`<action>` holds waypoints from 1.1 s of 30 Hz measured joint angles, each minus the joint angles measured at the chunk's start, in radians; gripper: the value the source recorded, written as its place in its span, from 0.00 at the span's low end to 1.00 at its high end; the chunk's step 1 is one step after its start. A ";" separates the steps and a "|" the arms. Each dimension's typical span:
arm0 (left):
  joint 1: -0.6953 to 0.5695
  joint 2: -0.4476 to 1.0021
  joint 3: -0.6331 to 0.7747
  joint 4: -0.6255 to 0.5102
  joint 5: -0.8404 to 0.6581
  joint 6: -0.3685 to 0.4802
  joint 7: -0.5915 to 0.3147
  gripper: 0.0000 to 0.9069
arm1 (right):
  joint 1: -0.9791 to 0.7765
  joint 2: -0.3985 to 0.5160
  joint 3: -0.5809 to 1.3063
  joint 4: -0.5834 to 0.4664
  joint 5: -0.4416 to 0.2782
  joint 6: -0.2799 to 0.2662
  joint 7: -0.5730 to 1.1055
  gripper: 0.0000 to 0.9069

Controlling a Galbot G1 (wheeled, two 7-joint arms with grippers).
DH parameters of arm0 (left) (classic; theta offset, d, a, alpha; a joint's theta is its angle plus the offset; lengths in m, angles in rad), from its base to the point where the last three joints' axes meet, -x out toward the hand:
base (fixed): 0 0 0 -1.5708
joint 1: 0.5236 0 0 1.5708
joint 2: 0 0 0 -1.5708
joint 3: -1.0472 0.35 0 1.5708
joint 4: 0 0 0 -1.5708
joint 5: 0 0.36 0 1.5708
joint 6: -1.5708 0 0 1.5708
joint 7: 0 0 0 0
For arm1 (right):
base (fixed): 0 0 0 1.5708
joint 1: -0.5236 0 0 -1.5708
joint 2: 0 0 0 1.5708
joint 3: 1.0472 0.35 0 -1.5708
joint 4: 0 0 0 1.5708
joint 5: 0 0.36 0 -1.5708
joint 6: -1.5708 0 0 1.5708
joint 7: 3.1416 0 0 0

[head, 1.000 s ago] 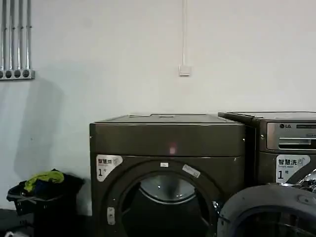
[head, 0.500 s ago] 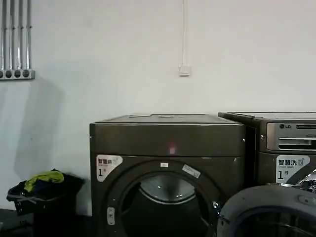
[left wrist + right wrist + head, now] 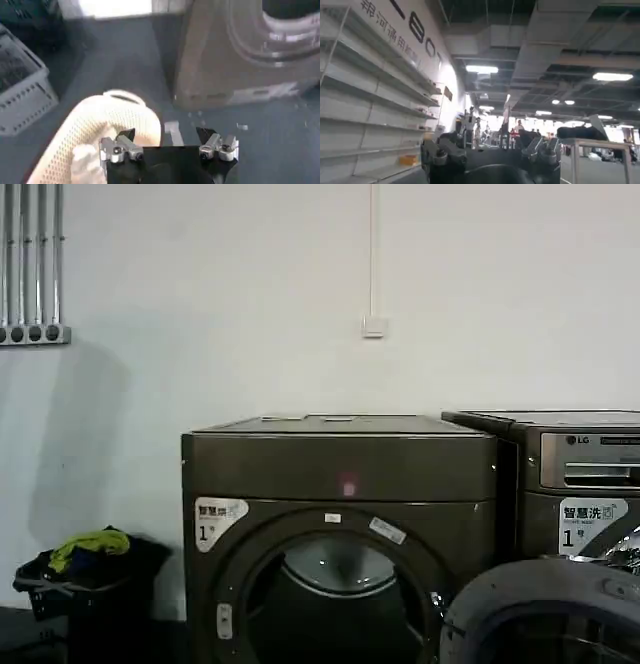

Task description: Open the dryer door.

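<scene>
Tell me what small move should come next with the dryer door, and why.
Probably just draw the right gripper clear: the dryer door already stands swung open beside the drum opening, and the left gripper hangs open over a basket.

wall [image 3: 200,284]: plain white, small switch box [image 3: 374,326] under vertical conduit | pipes [image 3: 30,264] upper left corner | dark laundry bin [image 3: 85,584] with clothes at left | floor [image 3: 115,65]: dark grey | shelving [image 3: 365,100]: white, ceiling lights [image 3: 482,69] on
</scene>
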 joint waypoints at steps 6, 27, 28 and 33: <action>0.019 0.046 0.038 -0.007 0.006 0.000 -0.003 1.00 | 0.006 0.001 -0.008 -0.003 0.000 0.001 0.001 1.00; 0.018 0.061 0.048 0.053 0.014 0.000 -0.017 1.00 | 0.028 -0.006 -0.023 -0.004 -0.015 0.000 0.002 1.00; 0.018 0.061 0.048 0.053 0.015 0.000 -0.018 1.00 | 0.028 -0.006 -0.023 -0.004 -0.015 0.000 0.002 1.00; 0.018 0.061 0.048 0.056 0.031 0.000 -0.017 1.00 | 0.029 -0.006 -0.023 -0.004 -0.017 0.000 0.002 1.00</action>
